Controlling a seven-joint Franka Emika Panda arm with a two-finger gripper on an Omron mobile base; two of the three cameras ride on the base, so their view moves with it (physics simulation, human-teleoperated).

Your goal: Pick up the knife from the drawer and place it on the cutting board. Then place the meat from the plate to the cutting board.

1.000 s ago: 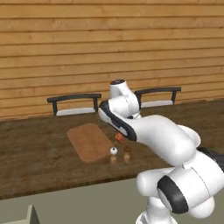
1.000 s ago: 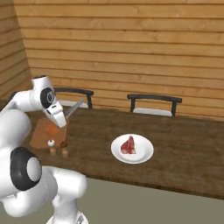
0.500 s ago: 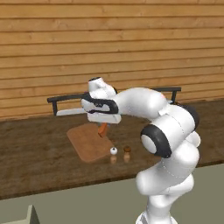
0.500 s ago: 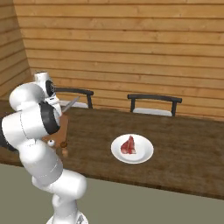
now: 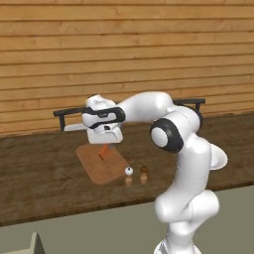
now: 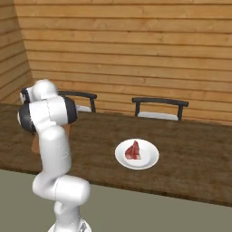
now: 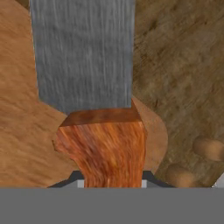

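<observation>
— Over the flat light-brown wooden cutting board point(image 5: 101, 162), what's the hand point(image 5: 105, 145) doing?
— Clamped on the reddish-brown wooden handle of the small grey-bladed knife point(image 7: 94, 78), blade pointing sideways above the board.
— And the red raw meat slab point(image 6: 133, 151)?
— Lying on the round white plate point(image 6: 150, 159), well apart on the dark wooden bench point(image 6: 195, 158).

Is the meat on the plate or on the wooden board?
On the plate. The right base view shows the meat lying on the white plate, far from the cutting board.
</observation>
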